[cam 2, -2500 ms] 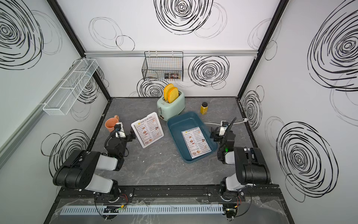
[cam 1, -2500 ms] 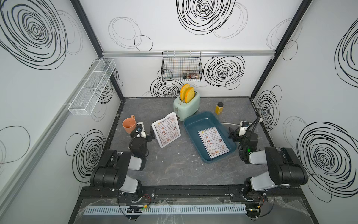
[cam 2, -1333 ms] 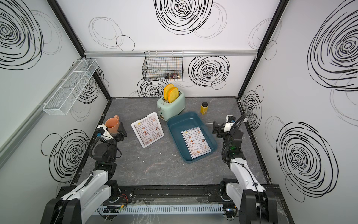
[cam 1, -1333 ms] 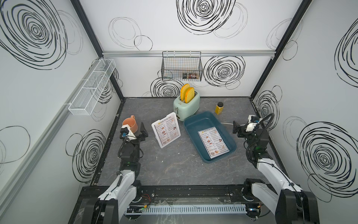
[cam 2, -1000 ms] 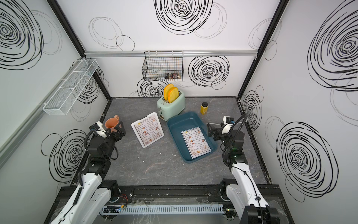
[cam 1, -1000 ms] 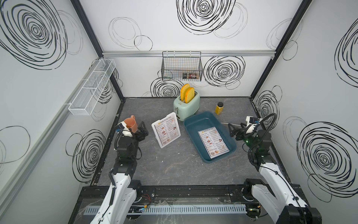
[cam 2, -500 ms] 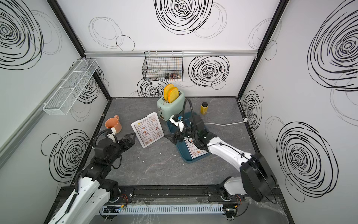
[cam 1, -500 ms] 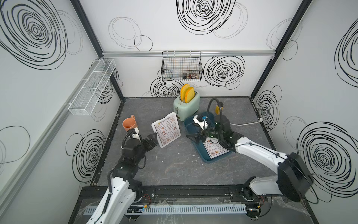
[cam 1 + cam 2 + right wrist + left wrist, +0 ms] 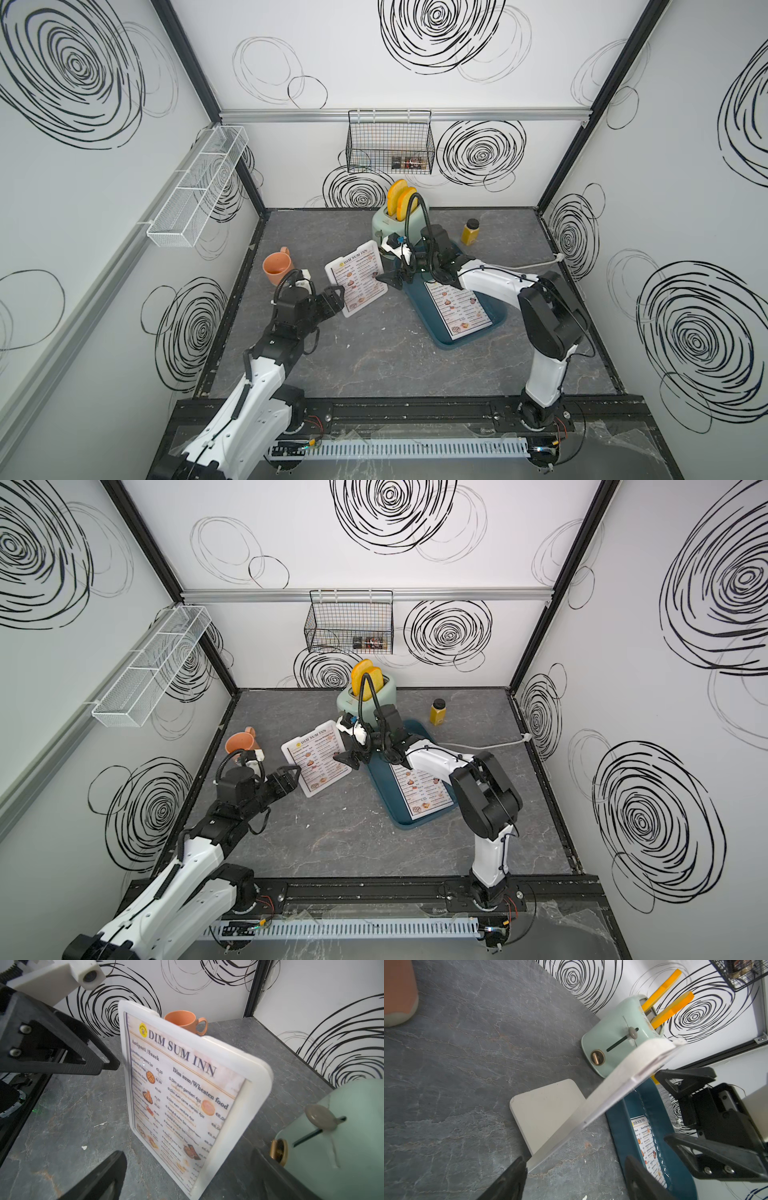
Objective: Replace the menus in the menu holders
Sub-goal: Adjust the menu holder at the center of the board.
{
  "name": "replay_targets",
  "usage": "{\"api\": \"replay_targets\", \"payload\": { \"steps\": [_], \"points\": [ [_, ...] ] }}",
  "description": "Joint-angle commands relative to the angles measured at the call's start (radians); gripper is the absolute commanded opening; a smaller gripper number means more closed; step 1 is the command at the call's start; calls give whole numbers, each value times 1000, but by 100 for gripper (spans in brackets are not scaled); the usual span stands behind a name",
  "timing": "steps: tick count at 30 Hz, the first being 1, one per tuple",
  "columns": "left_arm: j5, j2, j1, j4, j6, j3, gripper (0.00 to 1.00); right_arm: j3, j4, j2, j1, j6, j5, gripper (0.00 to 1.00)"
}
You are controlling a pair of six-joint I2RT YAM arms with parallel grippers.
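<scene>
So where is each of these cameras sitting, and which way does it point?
Both top views: high above the front, looking down on the table; both arms, left gripper and right gripper show.
Left wrist: on the left arm, facing the menu holder edge-on, toaster beyond; its own fingertips show.
Right wrist: on the right arm, facing the printed menu, mug behind; its own fingertips show.
Shared: every view shows the menu holder; each wrist view catches the opposite gripper.

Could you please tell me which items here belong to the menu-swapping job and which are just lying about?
For the job: menu holder, menu inside it, loose menu lying in the teal bin.
Lying about: toaster, orange mug, yellow bottle, wire basket.
</scene>
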Motion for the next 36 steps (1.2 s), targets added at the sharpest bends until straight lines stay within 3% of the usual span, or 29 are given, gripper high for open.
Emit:
{"api": "replay_targets", "payload": {
  "steps": [1, 6, 9, 20, 36],
  "points": [
    [13, 33, 3, 90, -1, 33, 77, 61, -16, 32, -2, -35, -45, 98],
    [-5, 76, 9, 92, 11, 48, 76, 102, -27, 81, -5, -37, -54, 99],
    [-3, 105, 20, 98, 7, 56, 74, 126, -61, 106, -3, -57, -121, 99],
    [-42, 173, 57, 113, 18, 82, 62, 41, -34, 47, 12, -43, -316, 87],
    [5, 214, 54, 147, 71, 87, 61, -93, -83, -99, 157, -17, -275, 86]
  ]
}}
